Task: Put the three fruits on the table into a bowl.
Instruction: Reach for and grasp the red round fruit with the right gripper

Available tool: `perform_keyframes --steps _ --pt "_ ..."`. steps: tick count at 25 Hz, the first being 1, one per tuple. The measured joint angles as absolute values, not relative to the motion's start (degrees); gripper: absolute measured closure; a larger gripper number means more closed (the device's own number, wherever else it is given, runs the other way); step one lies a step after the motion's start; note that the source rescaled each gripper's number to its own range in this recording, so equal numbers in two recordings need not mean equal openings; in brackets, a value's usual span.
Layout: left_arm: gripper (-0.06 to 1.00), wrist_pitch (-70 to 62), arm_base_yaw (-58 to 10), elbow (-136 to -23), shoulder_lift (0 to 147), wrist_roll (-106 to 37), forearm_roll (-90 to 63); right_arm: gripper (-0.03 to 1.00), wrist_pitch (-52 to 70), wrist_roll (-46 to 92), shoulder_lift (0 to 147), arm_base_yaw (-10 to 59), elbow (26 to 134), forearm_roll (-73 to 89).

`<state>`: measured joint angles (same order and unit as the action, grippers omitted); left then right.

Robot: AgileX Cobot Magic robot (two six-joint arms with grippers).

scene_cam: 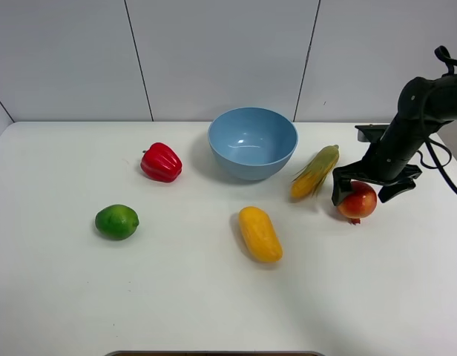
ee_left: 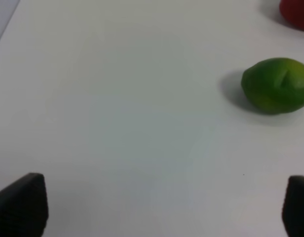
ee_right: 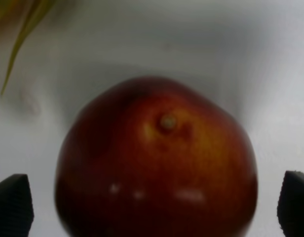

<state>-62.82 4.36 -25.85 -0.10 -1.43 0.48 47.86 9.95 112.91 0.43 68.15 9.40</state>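
Straddling the pomegranate with jaws spread, nothing gripped

We take the bowl (scene_cam: 236,167) as our landmark on the table (scene_cam: 65,297). All three fruits lie on the tabletop outside it. The mango (scene_cam: 260,233) lies in front of the bowl, near it. Its long axis runs away from the bowl toward the table's front edge, the far end leaning a little to the right arm's side. The lime (scene_cam: 116,222) sits well apart from the bowl, forward and to the left arm's side; it is round, so we read no heading from it. The pomegranate (scene_cam: 358,202) sits on the bowl's right-arm side, slightly forward, beyond the corn cob (scene_cam: 315,171). A small stub shows at its front edge.

The right pincer (scene_cam: 362,194) is spread wide, one finger on each side of the pomegranate. In the right wrist view its pads (ee_right: 14,205) stand clear of the fruit's skin, with table showing on both sides, so it is released and holds nothing. The left pincer (ee_left: 159,207) is outside the high view. Its wrist view shows it released too, its pads wide apart above bare table, with the lime ahead and apart from it.

We count three fruits, one bowl, one red bell pepper (scene_cam: 161,162) near the bowl's left-arm side, and one corn cob just beside its right-arm side, slanted with the green husk end farther back.
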Motion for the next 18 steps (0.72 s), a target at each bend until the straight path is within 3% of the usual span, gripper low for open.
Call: perform_keyframes --steps 18 --pt "0.15 -62.8 4.4 -25.9 -0.1 -1.4 0.5 -0.03 44.1 12.4 118.8 0.4 68.3 11.5"
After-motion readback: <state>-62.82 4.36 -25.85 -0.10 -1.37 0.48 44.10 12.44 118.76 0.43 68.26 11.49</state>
